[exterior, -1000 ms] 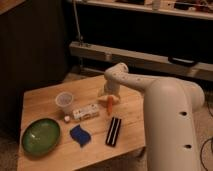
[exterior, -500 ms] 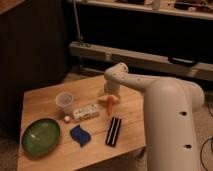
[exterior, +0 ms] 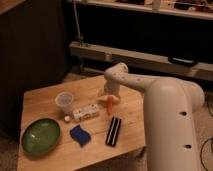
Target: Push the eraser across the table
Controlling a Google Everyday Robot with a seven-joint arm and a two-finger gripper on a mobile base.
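We see a thick, smooth white robot arm (exterior: 167, 112) filling the lower right. It rises beside the table's right edge, reaches left over the far side of the top, and bends at a rounded joint so that its last section points down. At its end the gripper (exterior: 107, 93) hangs low over the table (exterior: 40, 102), just above the upper end of an orange stick (exterior: 109, 105). We cannot tell whether it touches the stick, but it is set wide.

The table is small, low and rectangular, with a top of light wooden planks. The eraser (exterior: 113, 131) lies flat on it near the front right edge. It is a slim black block with two pale stripes along its length, pointing roughly away from us. It lies nearer to us than the stick and apart from the gripper.

Left of the eraser is a flat blue piece with wavy edges (exterior: 80, 135). Behind that piece lies a white rectangular box (exterior: 85, 111) with a tiny pale object (too small to identify) (exterior: 66, 118) by its left end. A clear plastic cup (exterior: 64, 101) stands upright further back. A round, glossy green bowl (exterior: 41, 136) sits at the front left corner.
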